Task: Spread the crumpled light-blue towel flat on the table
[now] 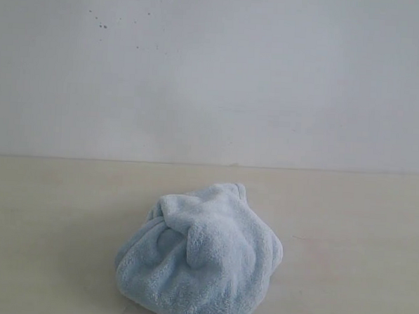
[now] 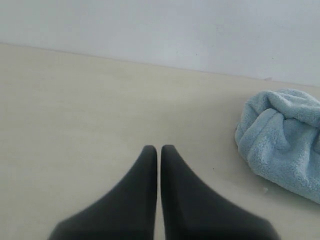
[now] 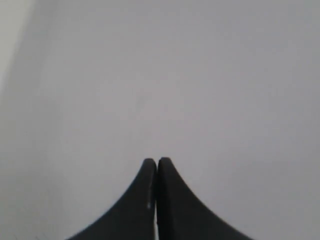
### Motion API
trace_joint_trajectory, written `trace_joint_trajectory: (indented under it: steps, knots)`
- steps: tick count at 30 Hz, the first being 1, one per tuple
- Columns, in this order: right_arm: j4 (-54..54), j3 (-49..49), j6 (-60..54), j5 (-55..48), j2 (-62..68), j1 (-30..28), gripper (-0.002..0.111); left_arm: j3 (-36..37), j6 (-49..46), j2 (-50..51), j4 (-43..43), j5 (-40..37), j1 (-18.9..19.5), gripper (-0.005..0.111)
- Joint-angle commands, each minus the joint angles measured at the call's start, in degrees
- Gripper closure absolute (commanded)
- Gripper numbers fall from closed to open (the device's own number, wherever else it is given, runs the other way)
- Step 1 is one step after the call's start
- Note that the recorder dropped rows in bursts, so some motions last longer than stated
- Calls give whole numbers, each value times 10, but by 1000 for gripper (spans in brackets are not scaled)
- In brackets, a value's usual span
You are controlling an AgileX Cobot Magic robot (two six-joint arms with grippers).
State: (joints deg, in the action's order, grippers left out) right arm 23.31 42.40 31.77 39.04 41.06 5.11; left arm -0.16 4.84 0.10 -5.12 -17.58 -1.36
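Crumpled pale-blue fluffy terry towel heaps by the near edge of the plain cream desk; both arms' jaws pressed together, empty. Best spread them, then pinch an outer fold.

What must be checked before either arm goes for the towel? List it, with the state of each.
1. Towel found: ok. It sits as a bunched heap on the table.
2. Towel flat: not ok, it is crumpled and folded over itself.
3. Left gripper ready to grasp: not ok. The jaws are shut and empty.
4. Right gripper ready to grasp: not ok. The jaws are shut and empty.
5. Towel in sight of both wrist cameras: not ok. The left one sees it off to one side, clear of the gripper; the right one does not see it.
6. Hem or corner exposed to pinch: cannot tell, since the folds hide the edges.
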Motion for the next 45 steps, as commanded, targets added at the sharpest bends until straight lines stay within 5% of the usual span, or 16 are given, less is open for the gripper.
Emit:
trace_joint_trajectory:
  steps: [1, 4, 6, 12, 15, 20, 27, 45]
  knots:
    - [-53, 107, -199, -150, 297, 1, 108, 2, -3, -1, 1, 0, -5, 103]
    - [-58, 143, -173, -211, 467, 1, 108, 2, -3, -1, 1, 0, -5, 103]
    - [-54, 143, -29, -330, 514, 21, 108, 2, -3, -1, 1, 0, -5, 103]
    - [-4, 178, -139, -462, 578, 134, 108, 2, -3, -1, 1, 0, -5, 103]
    - [-4, 269, -173, -642, 631, 185, 108, 2, -3, -1, 1, 0, -5, 103]
    - [-31, 408, -193, -817, 716, 200, 103, 2, -3, -1, 1, 0, -5, 103]
    - [-117, 442, -270, -832, 744, 200, 46, 2, -3, -1, 1, 0, -5, 103]
    - [-323, 445, -383, -761, 812, 166, 49, 2, -3, -1, 1, 0, -5, 103]
